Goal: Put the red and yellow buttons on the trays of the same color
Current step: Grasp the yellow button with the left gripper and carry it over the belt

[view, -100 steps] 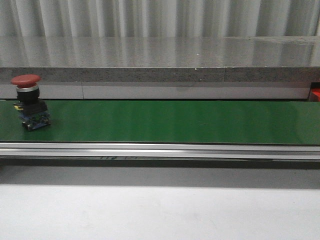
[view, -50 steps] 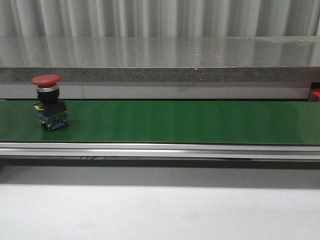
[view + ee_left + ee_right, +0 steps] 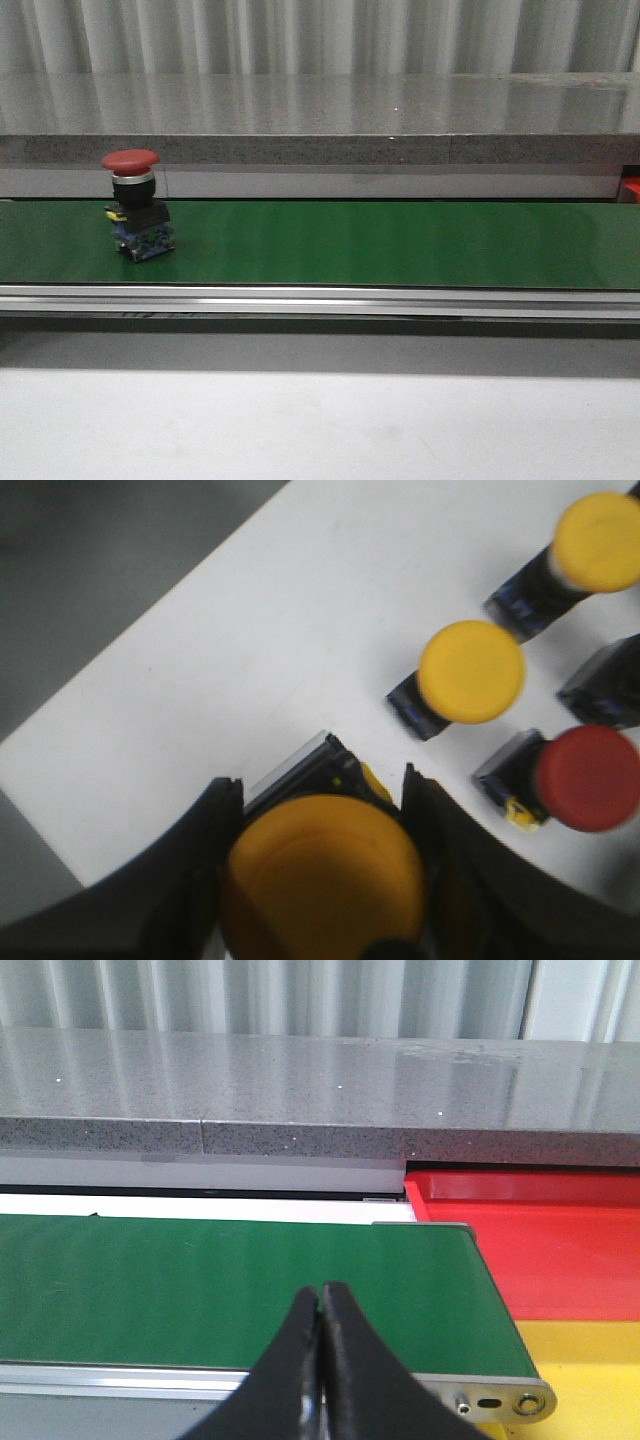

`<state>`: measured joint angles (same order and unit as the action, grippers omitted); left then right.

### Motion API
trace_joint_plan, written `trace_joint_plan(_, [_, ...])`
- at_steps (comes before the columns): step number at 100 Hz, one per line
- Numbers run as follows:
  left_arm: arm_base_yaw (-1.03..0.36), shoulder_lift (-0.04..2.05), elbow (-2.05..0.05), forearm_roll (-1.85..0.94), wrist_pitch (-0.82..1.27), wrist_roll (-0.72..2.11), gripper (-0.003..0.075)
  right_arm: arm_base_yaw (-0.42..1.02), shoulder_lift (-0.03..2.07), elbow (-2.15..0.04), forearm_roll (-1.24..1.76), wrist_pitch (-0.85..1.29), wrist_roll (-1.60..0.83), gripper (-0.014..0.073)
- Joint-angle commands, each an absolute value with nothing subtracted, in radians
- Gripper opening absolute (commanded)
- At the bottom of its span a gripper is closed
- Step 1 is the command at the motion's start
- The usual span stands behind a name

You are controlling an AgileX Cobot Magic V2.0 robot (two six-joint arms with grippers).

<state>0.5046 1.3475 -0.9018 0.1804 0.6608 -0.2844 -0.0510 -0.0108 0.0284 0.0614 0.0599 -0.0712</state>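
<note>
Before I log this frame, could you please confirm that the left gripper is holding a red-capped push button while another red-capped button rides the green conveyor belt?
Not quite: the left gripper is shut on a yellow-capped push button, not a red one, as the left wrist view shows. The rest holds: a red-capped push button stands on the green conveyor belt in the front view.

The front camera sits low, facing forward across the green conveyor belt (image 3: 380,245). The right wrist camera looks along that same belt's far end, level and near, with the red tray (image 3: 560,1250) beside it. The left wrist camera looks down at a slant, close over a white counter (image 3: 250,660).
</note>
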Motion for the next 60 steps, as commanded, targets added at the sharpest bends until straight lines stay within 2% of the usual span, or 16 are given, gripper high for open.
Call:
trace_joint_plan(1, [0.438,1.267,-0.958,0.132,0.647,-0.217,-0.002,-0.057,-0.022,0.008,0.056,-0.026,-0.073,-0.0067])
trace_joint_plan(17, [0.267,1.299,-1.11,0.052,0.777,-0.113,-0.002,-0.057,-0.022,0.008,0.056,-0.026,-0.073,-0.0067])
trace_joint_plan(33, [0.146,1.381,-1.199,0.034,0.814,-0.09,-0.002,-0.057,-0.022,0.008,0.056,-0.024,-0.073,-0.0067])
trace_joint_plan(60, [0.096,1.532,-1.241,-0.007,0.825,-0.081,-0.002,-0.057,-0.022,0.008,0.056,-0.023,-0.073,-0.0067])
